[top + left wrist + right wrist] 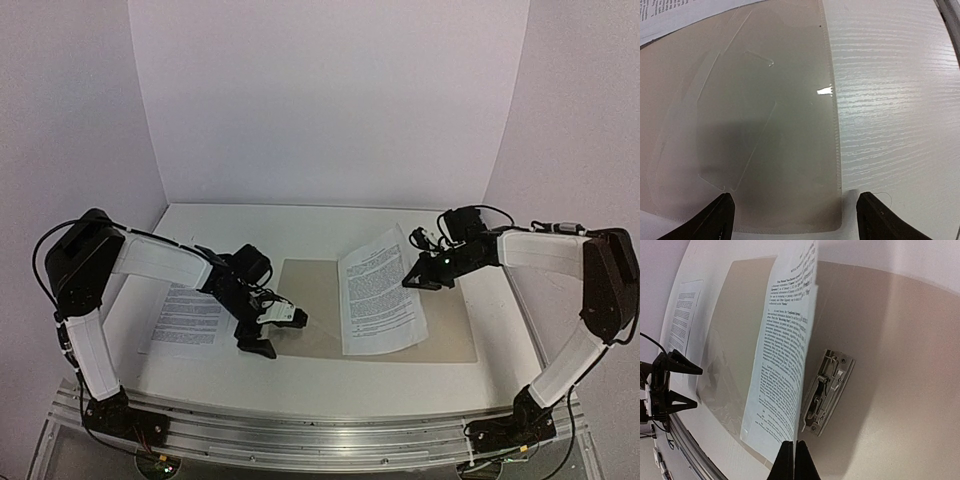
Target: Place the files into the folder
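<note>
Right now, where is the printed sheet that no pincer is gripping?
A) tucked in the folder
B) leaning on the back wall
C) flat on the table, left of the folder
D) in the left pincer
C: the loose sheet lies flat on the table beside the folder; the right pincer pinches the other sheet, and the left pincer is open and empty.

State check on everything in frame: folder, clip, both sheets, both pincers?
folder: open, lying flat on the table.
clip: on the inner cover, no paper under it.
first sheet: over the folder, one edge lifted and pinched.
second sheet: flat on the table left of the folder, not in it.
left pincer: open, over the folder's left cover, holding nothing.
right pincer: shut on the first sheet's edge.
</note>
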Available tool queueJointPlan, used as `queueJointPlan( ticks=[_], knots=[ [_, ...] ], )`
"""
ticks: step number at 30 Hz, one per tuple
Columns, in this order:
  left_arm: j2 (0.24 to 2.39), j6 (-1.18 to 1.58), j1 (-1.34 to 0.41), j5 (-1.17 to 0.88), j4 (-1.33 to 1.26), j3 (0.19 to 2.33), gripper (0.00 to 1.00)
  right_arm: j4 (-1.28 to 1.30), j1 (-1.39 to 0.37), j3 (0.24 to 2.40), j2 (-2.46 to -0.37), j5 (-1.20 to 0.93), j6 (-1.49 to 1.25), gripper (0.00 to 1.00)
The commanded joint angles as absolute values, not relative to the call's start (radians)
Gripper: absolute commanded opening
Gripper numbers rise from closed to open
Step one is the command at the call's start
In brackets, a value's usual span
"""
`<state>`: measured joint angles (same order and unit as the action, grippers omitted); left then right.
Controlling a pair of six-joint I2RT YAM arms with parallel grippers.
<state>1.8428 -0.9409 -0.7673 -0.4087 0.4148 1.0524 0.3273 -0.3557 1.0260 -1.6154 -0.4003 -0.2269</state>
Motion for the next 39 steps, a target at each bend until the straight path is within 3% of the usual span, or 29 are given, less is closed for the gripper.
queueJointPlan(
  ticks=[1,8,13,18,22,26,39],
  knots=[
    [1.886,-0.921,-0.77,-0.516,0.497,1.218,0.87,0.27,-0.355,1.029,-1.602,-0.392,-0.244,0.0],
    [1.985,-0.88,-0.768,-0.517,0.479,1.318,0.88,0.13,-0.356,0.955,-1.618,-0.497,-0.344,0.0],
    [1.928,-0.932,-0.738,-0.532,0.48,1.274,0.87,0.067,-0.356,0.906,-1.646,-0.529,-0.357,0.0],
    [1.879,-0.973,-0.683,-0.47,0.524,1.216,0.8,0.062,-0.356,0.913,-1.696,-0.582,-0.34,0.0],
    [1.851,-0.975,-0.655,-0.357,0.488,1.154,0.64,0.049,-0.357,0.92,-1.719,-0.59,-0.323,0.0],
    [1.853,-0.972,-0.654,-0.265,0.437,1.098,0.57,0.054,-0.357,0.932,-1.753,-0.569,-0.333,0.0],
    [1.883,-1.001,-0.651,-0.281,0.359,1.064,0.55,0.169,-0.358,0.948,-1.772,-0.363,-0.393,0.14]
  ],
)
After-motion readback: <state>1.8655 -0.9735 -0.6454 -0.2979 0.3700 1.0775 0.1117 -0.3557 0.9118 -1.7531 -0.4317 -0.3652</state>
